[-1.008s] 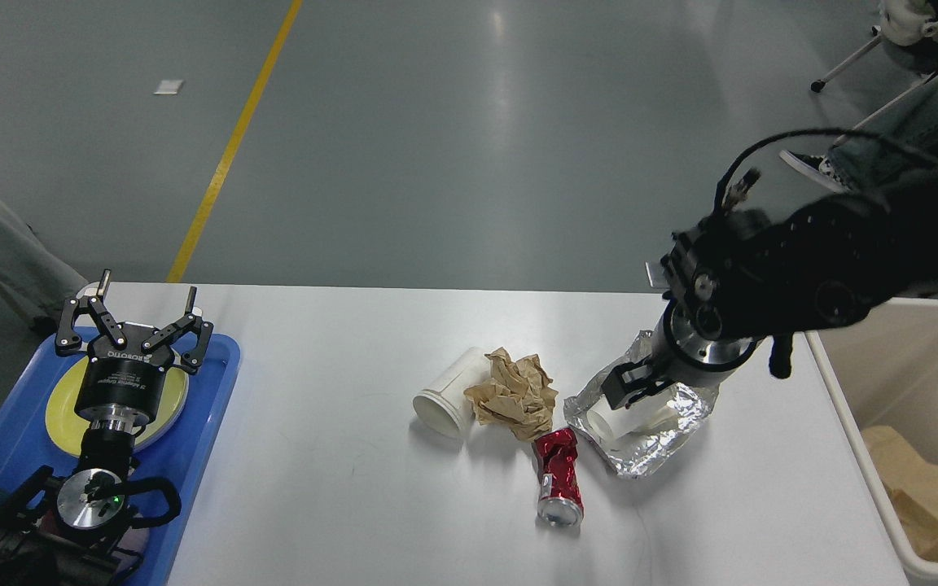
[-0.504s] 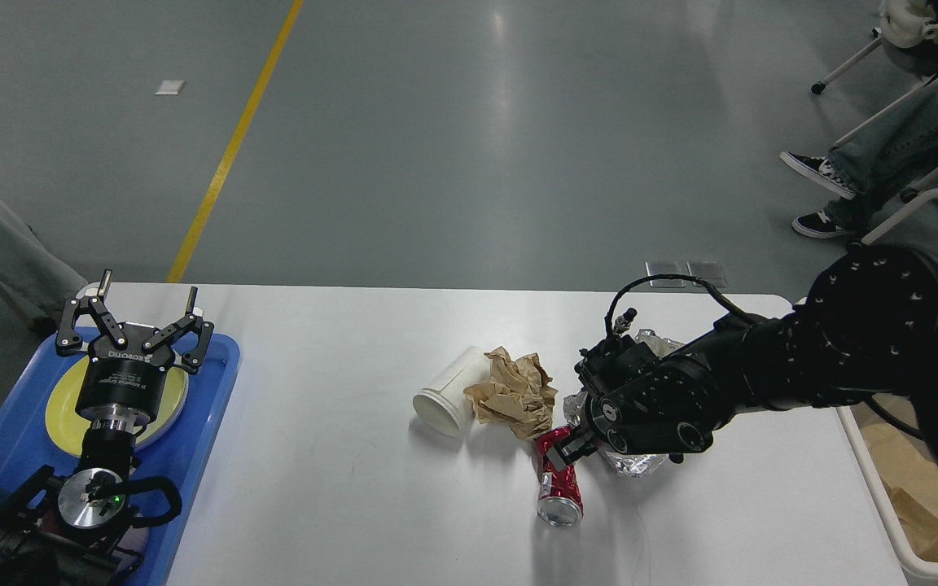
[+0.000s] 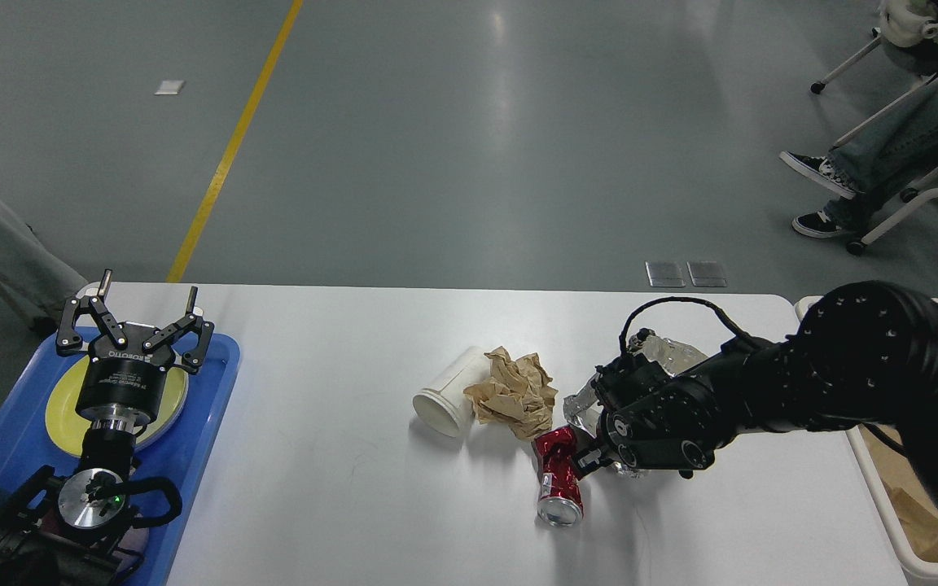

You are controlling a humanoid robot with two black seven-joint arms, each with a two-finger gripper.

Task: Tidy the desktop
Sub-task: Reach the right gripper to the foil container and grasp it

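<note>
The white desktop (image 3: 339,496) holds a cluster of litter near its middle: a white paper cup (image 3: 444,397) on its side, a crumpled brown paper (image 3: 515,392), a crushed red can (image 3: 558,478) and a crumpled foil sheet (image 3: 668,352) mostly hidden behind my right arm. My right gripper (image 3: 585,461) is low on the table against the can's right side; its dark fingers cannot be told apart. My left gripper (image 3: 133,324) is open and empty above the blue tray.
A blue tray (image 3: 210,423) with a yellow plate (image 3: 63,411) sits at the table's left edge, under my left arm. A beige bin (image 3: 892,529) holding brown paper stands off the table's right edge. A seated person's legs (image 3: 884,138) are at the far right.
My right arm swung down from above the foil to the table, bringing its gripper beside the red can, and now covers most of the foil. The left arm has not moved.
</note>
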